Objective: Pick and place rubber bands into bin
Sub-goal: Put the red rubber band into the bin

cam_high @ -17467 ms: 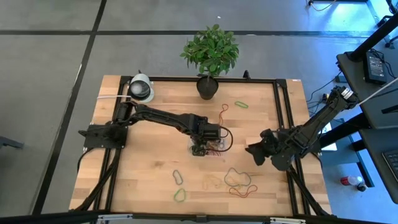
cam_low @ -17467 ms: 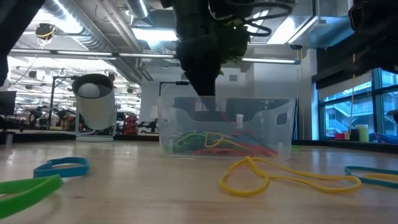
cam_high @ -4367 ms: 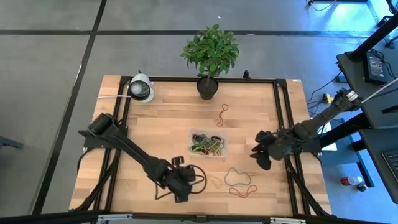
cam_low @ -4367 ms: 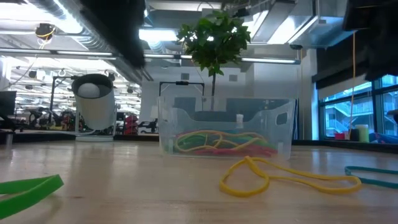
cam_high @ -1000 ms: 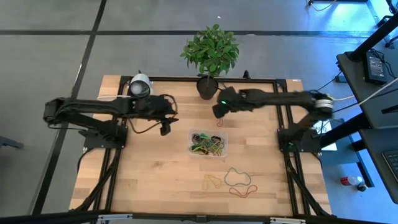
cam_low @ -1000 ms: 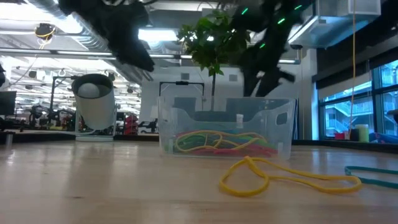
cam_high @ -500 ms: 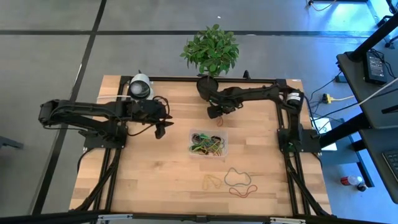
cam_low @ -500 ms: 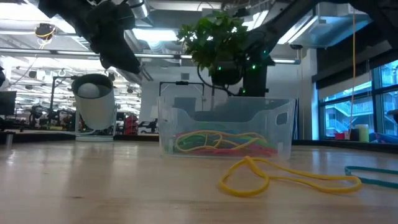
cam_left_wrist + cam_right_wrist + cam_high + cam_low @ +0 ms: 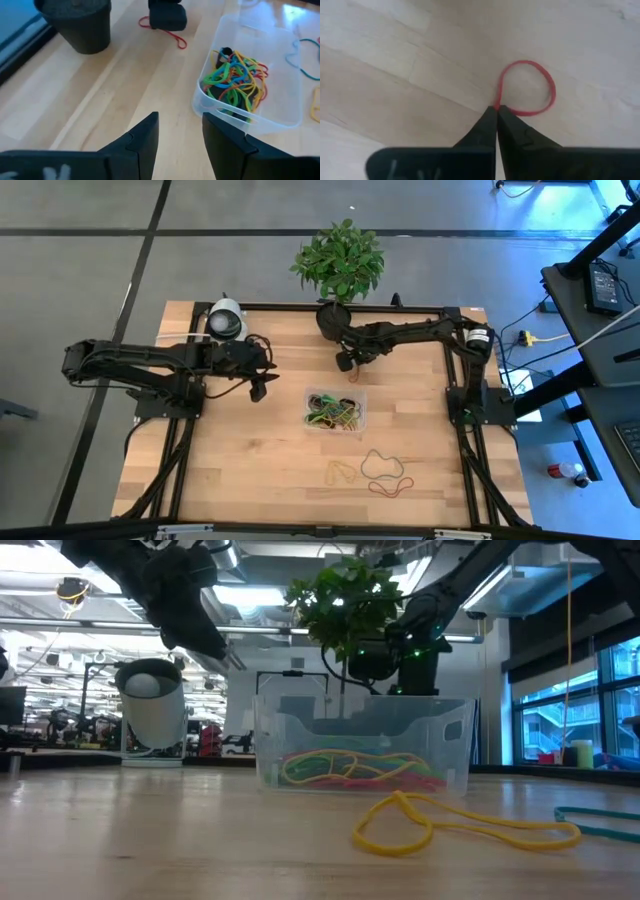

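Right gripper (image 9: 497,111) pinched together on red rubber band (image 9: 527,89) lying on table (image 9: 250,450) near plant pot (image 9: 333,320), apparently for lifting | left gripper (image 9: 179,131) parted, empty, waiting beside bin (image 9: 334,411) | bin holds many bands

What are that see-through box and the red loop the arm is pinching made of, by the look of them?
The box looks like thin clear plastic with a glossy finish: the bands inside show through its walls and its rim catches light. The red loop looks like matte rubber: thin and floppy, lying limp on the wood where the right gripper pinches it shut.
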Controlling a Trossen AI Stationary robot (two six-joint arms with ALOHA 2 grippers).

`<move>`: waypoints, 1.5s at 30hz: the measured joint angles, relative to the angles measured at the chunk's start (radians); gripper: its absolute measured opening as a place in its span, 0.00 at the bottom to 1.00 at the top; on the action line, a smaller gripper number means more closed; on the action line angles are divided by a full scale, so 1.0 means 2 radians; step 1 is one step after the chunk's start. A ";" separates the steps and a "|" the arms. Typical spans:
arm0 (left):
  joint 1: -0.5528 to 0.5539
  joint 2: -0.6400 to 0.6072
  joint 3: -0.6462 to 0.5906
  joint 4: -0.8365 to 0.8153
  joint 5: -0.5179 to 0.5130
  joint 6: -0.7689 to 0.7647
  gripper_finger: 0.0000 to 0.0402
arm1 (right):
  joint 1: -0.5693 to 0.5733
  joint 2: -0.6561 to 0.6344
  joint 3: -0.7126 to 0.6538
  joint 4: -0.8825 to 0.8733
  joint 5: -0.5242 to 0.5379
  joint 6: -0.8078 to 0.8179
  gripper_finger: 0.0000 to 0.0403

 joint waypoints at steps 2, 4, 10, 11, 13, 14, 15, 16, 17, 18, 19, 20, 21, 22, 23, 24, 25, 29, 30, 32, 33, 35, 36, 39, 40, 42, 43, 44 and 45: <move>0.000 0.000 0.000 0.002 -0.005 0.012 0.36 | 0.000 -0.020 0.002 -0.005 0.004 -0.001 0.01; 0.000 0.000 0.000 0.007 -0.005 0.022 0.36 | 0.002 -0.047 -0.001 -0.026 0.013 -0.001 0.01; 0.000 0.000 0.000 0.019 -0.018 0.023 0.35 | 0.027 -0.161 0.002 -0.030 0.074 -0.002 0.00; 0.000 0.000 0.000 0.022 -0.019 0.023 0.35 | 0.036 -0.181 0.002 -0.027 0.079 -0.004 0.00; 0.000 0.000 0.000 0.025 -0.018 0.023 0.34 | 0.057 -0.221 0.004 -0.020 0.093 -0.025 0.00; 0.000 0.000 0.000 0.026 -0.018 0.023 0.34 | 0.070 -0.236 0.004 -0.017 0.097 -0.041 0.00; 0.000 0.000 0.000 0.029 -0.019 0.024 0.34 | 0.084 -0.248 0.004 -0.013 0.099 -0.058 0.00; 0.000 0.000 0.000 0.033 -0.019 0.025 0.33 | 0.097 -0.258 0.004 -0.012 0.098 -0.072 0.00; 0.000 0.000 0.000 0.036 -0.019 0.029 0.33 | 0.112 -0.265 0.003 -0.012 0.098 -0.082 0.00; 0.000 0.000 0.000 0.038 -0.019 0.033 0.33 | 0.128 -0.274 0.003 -0.010 0.097 -0.090 0.00; 0.000 0.000 0.000 0.043 -0.018 0.036 0.33 | 0.141 -0.280 0.004 -0.009 0.093 -0.093 0.00; 0.000 0.000 0.000 0.049 -0.019 0.036 0.33 | 0.155 -0.283 0.004 -0.009 0.089 -0.093 0.00; 0.000 0.000 0.000 0.054 -0.019 0.036 0.32 | 0.168 -0.282 0.005 -0.009 0.086 -0.092 0.00; 0.000 0.000 0.000 0.059 -0.019 0.036 0.32 | 0.181 -0.280 0.005 -0.011 0.085 -0.092 0.00; 0.000 0.000 0.000 0.062 -0.021 0.036 0.32 | 0.193 -0.277 0.004 -0.014 0.084 -0.092 0.00; 0.000 0.000 0.000 0.067 -0.023 0.037 0.32 | 0.204 -0.272 0.004 -0.013 0.085 -0.091 0.00; 0.000 0.000 0.000 0.072 -0.025 0.037 0.32 | 0.214 -0.268 0.004 -0.011 0.085 -0.088 0.00; 0.000 0.000 0.000 0.084 -0.028 0.037 0.32 | 0.244 -0.241 0.004 -0.017 0.083 -0.063 0.00; 0.000 0.000 0.000 0.084 -0.027 0.036 0.32 | 0.248 -0.234 0.004 -0.017 0.082 -0.059 0.00; 0.000 0.000 0.000 0.084 -0.027 0.037 0.32 | 0.254 -0.217 0.004 -0.016 0.073 -0.050 0.00; 0.000 0.000 0.000 0.084 -0.027 0.036 0.32 | 0.256 -0.208 0.005 -0.013 0.067 -0.048 0.00; 0.000 0.000 0.000 0.084 -0.027 0.036 0.32 | 0.260 -0.188 0.005 -0.013 0.057 -0.038 0.00; 0.000 0.000 0.000 0.084 -0.026 0.036 0.32 | 0.261 -0.179 0.005 -0.012 0.049 -0.037 0.00; 0.000 0.000 0.000 0.084 -0.026 0.030 0.32 | 0.264 -0.149 0.005 -0.009 0.034 -0.030 0.00; 0.000 0.000 0.000 0.083 -0.026 0.026 0.32 | 0.265 -0.140 0.005 -0.007 0.030 -0.024 0.00; 0.000 0.000 0.000 0.084 -0.026 0.023 0.32 | 0.265 -0.125 0.005 -0.004 0.015 -0.014 0.00; 0.000 0.000 0.000 0.083 -0.026 0.023 0.32 | 0.265 -0.118 0.005 -0.005 0.005 -0.011 0.00; 0.000 0.000 0.000 0.083 -0.026 0.023 0.32 | 0.265 -0.112 0.005 -0.004 -0.005 -0.010 0.00; 0.000 0.000 0.000 0.082 -0.026 0.023 0.32 | 0.265 -0.108 0.005 -0.004 -0.016 -0.009 0.01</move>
